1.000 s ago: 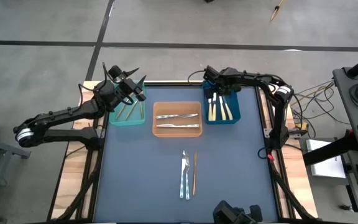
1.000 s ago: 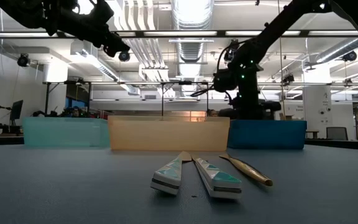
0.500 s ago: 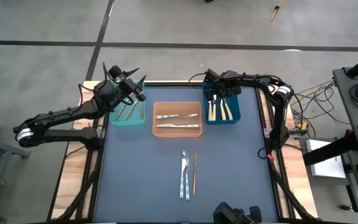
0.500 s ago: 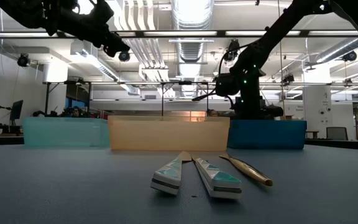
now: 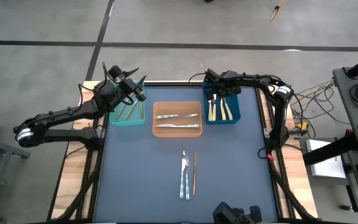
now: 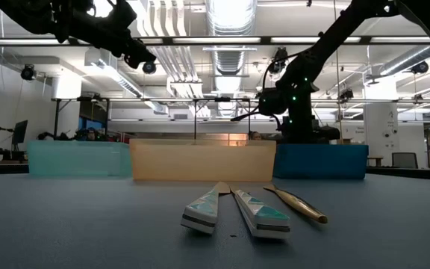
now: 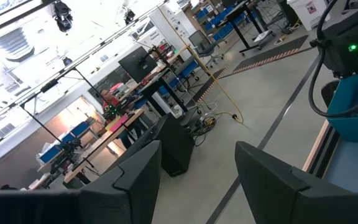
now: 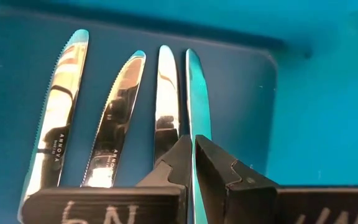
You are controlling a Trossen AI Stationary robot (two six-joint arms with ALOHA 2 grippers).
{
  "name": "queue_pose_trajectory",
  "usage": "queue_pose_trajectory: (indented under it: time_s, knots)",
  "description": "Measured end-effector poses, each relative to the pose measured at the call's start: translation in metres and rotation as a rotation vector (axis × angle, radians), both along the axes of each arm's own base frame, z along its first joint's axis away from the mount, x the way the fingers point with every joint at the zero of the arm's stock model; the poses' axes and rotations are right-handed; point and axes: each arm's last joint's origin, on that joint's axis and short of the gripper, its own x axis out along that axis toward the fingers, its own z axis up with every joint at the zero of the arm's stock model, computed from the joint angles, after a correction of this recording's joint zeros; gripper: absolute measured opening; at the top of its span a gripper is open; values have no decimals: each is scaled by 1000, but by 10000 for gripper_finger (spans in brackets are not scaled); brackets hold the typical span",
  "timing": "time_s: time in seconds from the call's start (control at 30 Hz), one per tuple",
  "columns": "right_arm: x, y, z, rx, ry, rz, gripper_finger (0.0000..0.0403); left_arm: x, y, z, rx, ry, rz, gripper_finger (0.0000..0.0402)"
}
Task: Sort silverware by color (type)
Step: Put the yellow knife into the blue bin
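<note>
Blue bin (image 5: 221, 107), right gripper (image 8: 193, 163) clamping knife (image 8: 196, 93)

Three bins stand in a row on the surface (image 5: 229, 162): one teal bin (image 5: 127, 112), one orange bin (image 5: 176, 119), one blue bin (image 5: 221, 109). Two silver pieces (image 5: 178, 116) lie in the orange bin. Four knife blades (image 8: 117, 118) show in the blue bin. Three loose pieces (image 5: 188, 174) lie on the surface: two silver, one gold.
</note>
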Motion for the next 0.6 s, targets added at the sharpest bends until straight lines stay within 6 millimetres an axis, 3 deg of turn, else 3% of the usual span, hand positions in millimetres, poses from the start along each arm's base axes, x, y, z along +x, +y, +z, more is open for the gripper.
queue_pose_trajectory:
  time_s: [0.6]
  knots:
    - [-6, 5, -11, 11, 17, -48, 12, 0, 0, 0, 0, 0, 0, 187]
